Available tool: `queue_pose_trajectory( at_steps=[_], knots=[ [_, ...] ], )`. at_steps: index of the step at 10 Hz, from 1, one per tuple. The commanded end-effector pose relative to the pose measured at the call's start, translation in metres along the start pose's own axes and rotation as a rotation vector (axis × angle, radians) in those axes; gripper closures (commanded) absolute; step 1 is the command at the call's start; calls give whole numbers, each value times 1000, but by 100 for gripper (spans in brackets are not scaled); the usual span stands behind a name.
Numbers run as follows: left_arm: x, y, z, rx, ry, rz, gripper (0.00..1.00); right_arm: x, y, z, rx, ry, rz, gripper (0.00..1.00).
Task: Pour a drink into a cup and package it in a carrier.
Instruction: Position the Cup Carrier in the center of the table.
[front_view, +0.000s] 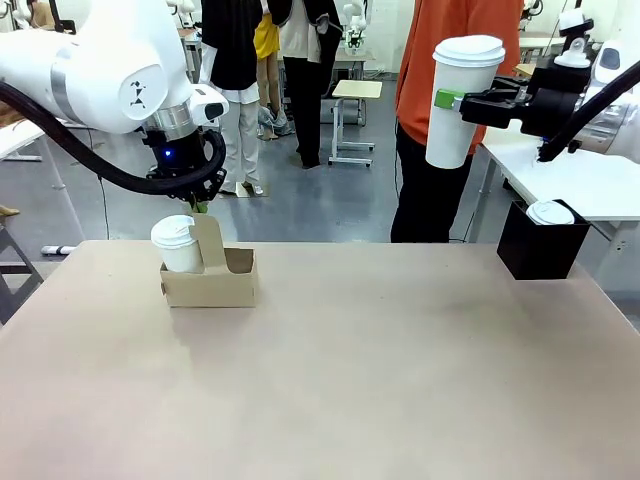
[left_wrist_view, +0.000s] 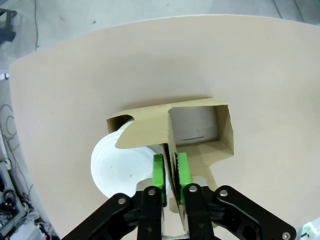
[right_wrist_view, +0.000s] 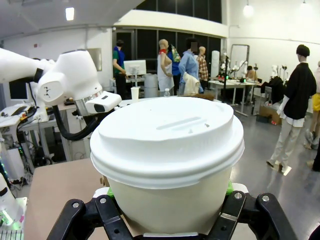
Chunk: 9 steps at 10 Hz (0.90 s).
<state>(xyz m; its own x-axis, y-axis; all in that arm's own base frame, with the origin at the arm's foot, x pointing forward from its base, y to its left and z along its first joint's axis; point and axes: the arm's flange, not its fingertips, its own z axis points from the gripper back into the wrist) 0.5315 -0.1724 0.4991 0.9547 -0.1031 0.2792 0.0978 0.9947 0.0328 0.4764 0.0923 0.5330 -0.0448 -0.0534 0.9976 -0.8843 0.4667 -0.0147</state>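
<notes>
Left claw (left_wrist_view: 170, 172) pinches the carrier (left_wrist_view: 145, 131) by its handle, a lidded cup (left_wrist_view: 117, 167) just beside it; right claw (front_view: 452, 100) clamps a second cup (front_view: 466, 62).

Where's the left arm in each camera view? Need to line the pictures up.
Front: left arm at upper left, its end over the carrier handle.
Left wrist: its pincer at bottom centre, pads on either side of the carrier handle.
Right wrist: left arm at upper left, behind the big lidded cup.
Shared landmark: the tan table.
</notes>
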Motion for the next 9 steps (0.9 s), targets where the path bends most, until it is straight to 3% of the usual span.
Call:
queue_pose_trajectory(
  at_steps=[1,6,7,9],
  knots=[
    [3,-5,5,-12,6,10,100,4,1,-3,-13,1,14,20],
    [0,-2,0,-3,0,-2,100,4,1,-3,-13,1,14,20],
    [0,-4,0,-3,-1,-6,96,4,1,-3,-13,1,14,20],
    [-1,-9,26,9,-20,130,98,4,1,-3,-13,1,14,20]
  ],
)
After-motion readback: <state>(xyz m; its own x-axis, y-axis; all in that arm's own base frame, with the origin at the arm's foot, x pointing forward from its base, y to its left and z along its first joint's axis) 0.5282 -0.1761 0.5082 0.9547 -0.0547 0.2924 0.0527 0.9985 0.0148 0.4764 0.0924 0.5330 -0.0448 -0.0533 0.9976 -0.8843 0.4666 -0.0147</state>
